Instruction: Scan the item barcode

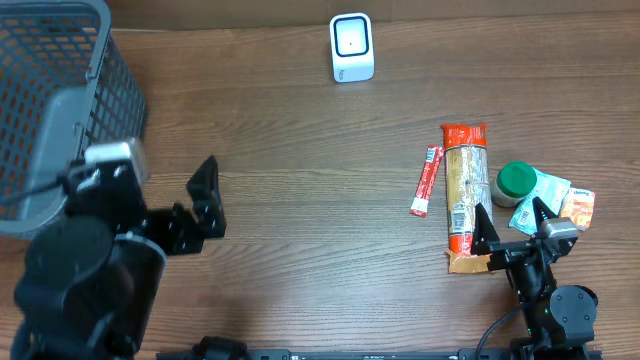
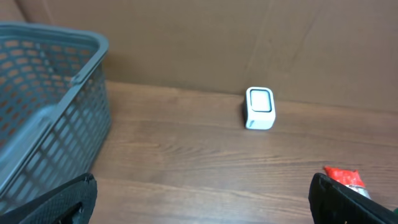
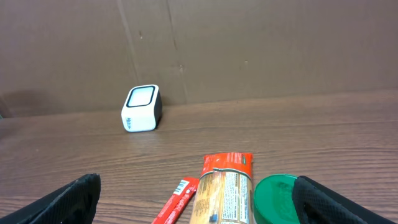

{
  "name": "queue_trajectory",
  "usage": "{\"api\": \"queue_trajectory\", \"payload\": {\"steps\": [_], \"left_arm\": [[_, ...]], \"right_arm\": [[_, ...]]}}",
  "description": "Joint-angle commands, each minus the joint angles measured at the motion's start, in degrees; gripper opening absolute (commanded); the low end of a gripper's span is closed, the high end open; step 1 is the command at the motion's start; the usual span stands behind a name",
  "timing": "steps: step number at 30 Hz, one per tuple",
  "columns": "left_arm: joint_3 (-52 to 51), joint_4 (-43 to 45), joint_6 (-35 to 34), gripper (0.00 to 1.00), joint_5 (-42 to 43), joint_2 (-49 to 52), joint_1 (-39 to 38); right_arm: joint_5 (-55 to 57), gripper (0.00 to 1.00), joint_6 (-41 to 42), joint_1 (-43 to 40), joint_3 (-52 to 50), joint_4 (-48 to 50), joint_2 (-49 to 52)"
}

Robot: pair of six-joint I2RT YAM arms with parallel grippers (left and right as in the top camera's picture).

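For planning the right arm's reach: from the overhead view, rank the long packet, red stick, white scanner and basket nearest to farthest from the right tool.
1. Long packet, beside the right tool.
2. Red stick, further left.
3. White scanner, far middle.
4. Basket, far left corner.

Black arms (image 1: 90, 280), pointed end effectors (image 1: 208, 198) (image 1: 509, 208) (grey-capped), thin cable (image 1: 495, 335)
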Motion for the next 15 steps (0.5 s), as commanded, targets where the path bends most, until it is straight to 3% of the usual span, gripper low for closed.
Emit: {"api": "queue_trajectory", "payload": {"steps": [1,7,15], "left_arm": [[-8.2,-0.1,0.6,1.0,6.0,-6.6,4.4],[-27.5,10.3,0.6,1.0,7.7,-20.7,11.5],[-50.1,37.9,0.6,1.0,17.0,-37.6,18.1]], "right_arm": [[-0.3,1.0,-0.2,-0.2,-0.6,0.3,-0.6],[-0.3,1.0,-0.2,-0.2,-0.6,0.3,-0.6],[-0.3,1.0,-0.2,-0.2,-0.6,0.3,-0.6]]}}
